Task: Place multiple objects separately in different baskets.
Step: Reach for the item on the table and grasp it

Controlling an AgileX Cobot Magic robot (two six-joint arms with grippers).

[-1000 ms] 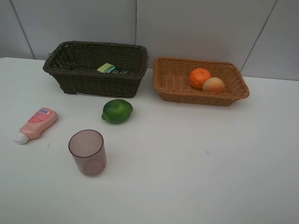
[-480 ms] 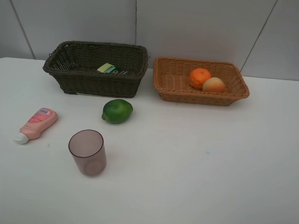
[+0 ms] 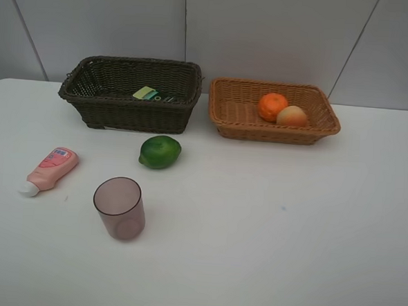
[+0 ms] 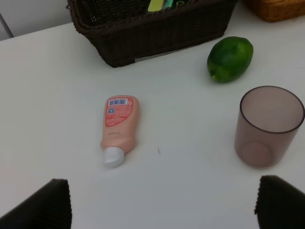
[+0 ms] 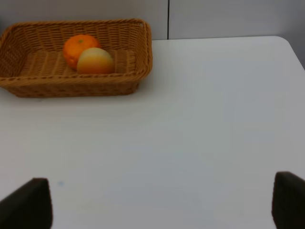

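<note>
Left tool (image 4: 162, 204) hovers near pink tube (image 4: 119, 126).

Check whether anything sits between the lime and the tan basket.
Nothing visible does. Bare table lies between the lime and the tan basket; the dark basket has a corner just beside that line, and the cup stands well clear.

Robot's 2 grippers hang above the surface, both opened wide and gripping nothing. Of the left gripper (image 4: 162, 205), only 2 dark jaw tips show in its wrist view, set far apart. The right gripper (image 5: 157, 202) shows likewise, its 2 jaws spread. Both arms sit outside the high camera's frame.
</note>
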